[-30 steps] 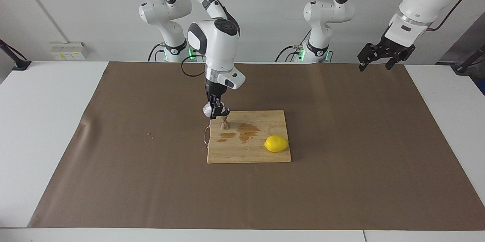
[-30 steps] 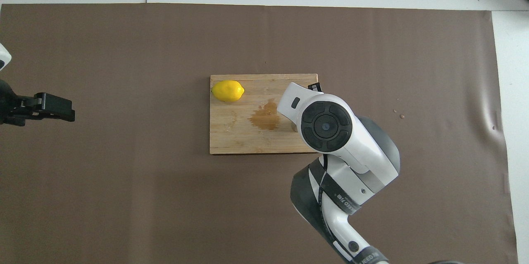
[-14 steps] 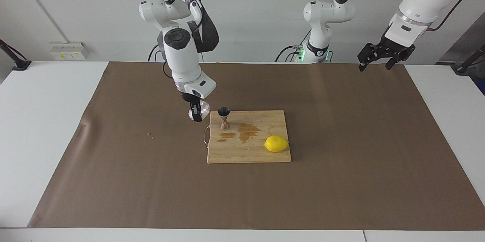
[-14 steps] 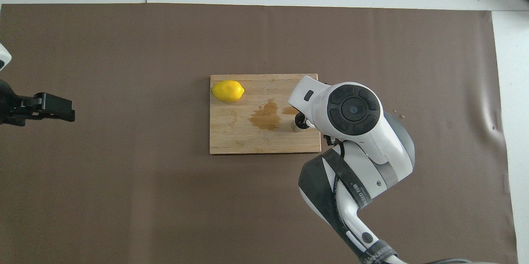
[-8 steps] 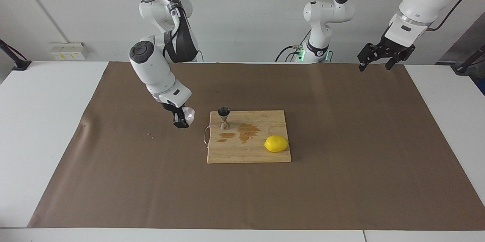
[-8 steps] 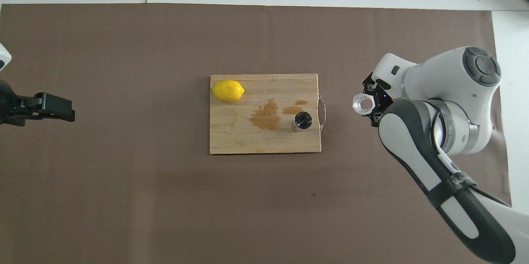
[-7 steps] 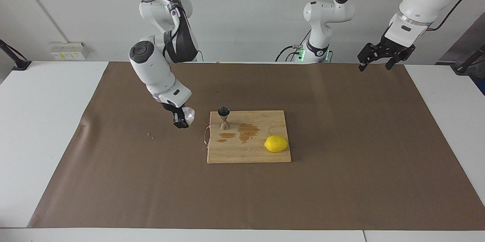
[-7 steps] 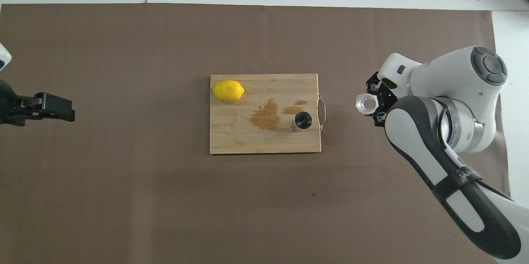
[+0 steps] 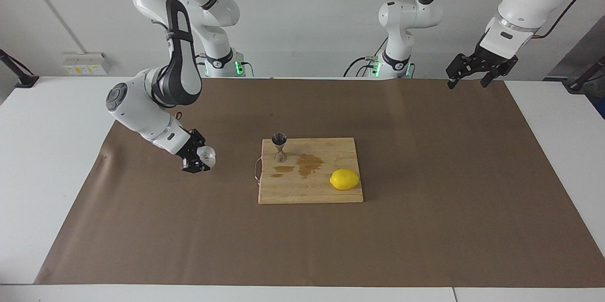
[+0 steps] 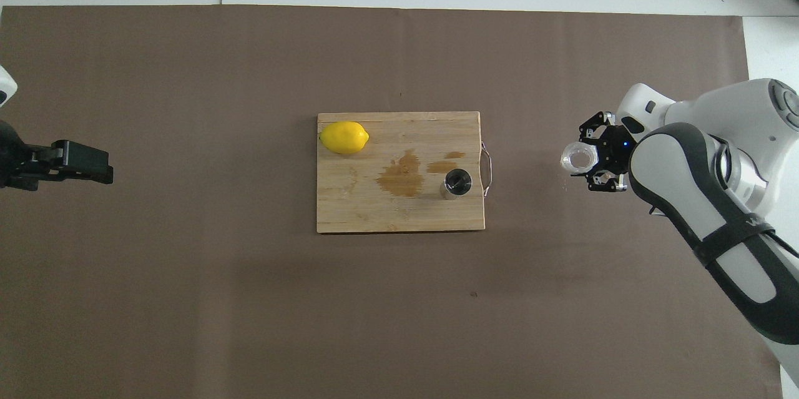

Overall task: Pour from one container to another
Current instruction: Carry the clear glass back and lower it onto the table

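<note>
Clear faceted glass tumbler [image 9: 206, 155] sits pinched in the right gripper [image 9: 197, 159], low over the brown paper at the left of centre in the facing view. In the overhead view it shows at the right of the frame with its mouth turned up toward the camera, so it looks close to upright. The steel jigger [image 9: 279, 146] stands upright on the bamboo cutting board [image 9: 312, 188], at the board's upper left corner in the facing view, by the wire handle [image 10: 486, 165]. That's the relation to watch: the jigger lies well apart from the tumbler, toward the frame's centre, with bare paper between them. Brown wet patches [image 9: 308, 164] stain the board beside the jigger, and a lemon [image 9: 344, 179] rests at the board's lower right. I'd judge the pour is over and the tumbler is being carried off to be set down. The left gripper [image 9: 476, 70] waits with fingers spread, high at the upper right of the facing view.
</note>
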Robot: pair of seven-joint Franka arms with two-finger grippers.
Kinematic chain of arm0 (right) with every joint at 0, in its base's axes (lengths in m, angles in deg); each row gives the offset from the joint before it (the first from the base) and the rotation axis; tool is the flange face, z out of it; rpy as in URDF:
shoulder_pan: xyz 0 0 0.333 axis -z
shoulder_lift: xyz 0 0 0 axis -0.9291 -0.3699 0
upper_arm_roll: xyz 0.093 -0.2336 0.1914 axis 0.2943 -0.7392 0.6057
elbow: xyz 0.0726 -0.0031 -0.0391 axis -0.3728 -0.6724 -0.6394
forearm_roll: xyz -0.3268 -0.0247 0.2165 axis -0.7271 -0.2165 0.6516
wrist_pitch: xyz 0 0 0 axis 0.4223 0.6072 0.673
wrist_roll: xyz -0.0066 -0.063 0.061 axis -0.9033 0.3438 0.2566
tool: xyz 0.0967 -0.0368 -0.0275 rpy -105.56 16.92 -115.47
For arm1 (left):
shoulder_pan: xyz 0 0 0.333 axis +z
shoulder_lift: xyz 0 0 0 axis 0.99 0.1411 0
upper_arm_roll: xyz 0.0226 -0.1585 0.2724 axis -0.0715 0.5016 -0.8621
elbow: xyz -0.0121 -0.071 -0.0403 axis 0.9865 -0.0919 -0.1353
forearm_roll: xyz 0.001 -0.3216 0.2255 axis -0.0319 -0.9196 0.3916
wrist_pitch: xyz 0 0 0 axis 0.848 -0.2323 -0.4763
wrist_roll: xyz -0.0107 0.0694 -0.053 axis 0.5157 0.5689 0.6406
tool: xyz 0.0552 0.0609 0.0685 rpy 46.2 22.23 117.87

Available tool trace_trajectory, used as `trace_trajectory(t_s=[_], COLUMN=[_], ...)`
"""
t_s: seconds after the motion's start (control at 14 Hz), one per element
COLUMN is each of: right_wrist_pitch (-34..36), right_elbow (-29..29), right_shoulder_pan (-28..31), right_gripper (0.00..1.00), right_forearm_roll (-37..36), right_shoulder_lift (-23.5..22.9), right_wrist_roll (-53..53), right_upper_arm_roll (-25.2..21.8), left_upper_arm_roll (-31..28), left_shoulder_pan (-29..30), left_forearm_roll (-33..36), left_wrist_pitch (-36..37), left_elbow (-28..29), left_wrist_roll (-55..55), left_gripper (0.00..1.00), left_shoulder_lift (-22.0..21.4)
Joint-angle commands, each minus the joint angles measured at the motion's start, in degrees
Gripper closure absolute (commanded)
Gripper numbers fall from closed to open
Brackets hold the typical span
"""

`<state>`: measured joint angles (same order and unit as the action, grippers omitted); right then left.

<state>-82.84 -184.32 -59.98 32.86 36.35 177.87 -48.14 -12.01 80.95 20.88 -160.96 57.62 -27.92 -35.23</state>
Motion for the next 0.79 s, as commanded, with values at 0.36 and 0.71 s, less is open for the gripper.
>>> trace_trajectory(t_s=[0.36,0.71], right_wrist_pitch=[-0.78,-0.95], right_elbow=[-1.69,-1.77], right_shoulder_pan=[4.96,6.63], right_gripper=[0.56,0.52], right_forearm_roll=[4.46,4.46], right_shoulder_lift=[-3.14,-3.58], right_wrist_roll=[9.00,11.82], right_upper_arm_roll=[0.82,0.73], left_upper_arm_roll=[-0.30,-0.30], left_shoulder_pan=[-0.20,-0.20], left_forearm_roll=[0.09,0.09], left_wrist_pitch=[0.82,0.82], left_elbow=[0.46,0.46], left_wrist_roll=[-0.19,-0.19], left_gripper=[0.00,0.00], left_shoulder_lift=[-0.93,-0.93])
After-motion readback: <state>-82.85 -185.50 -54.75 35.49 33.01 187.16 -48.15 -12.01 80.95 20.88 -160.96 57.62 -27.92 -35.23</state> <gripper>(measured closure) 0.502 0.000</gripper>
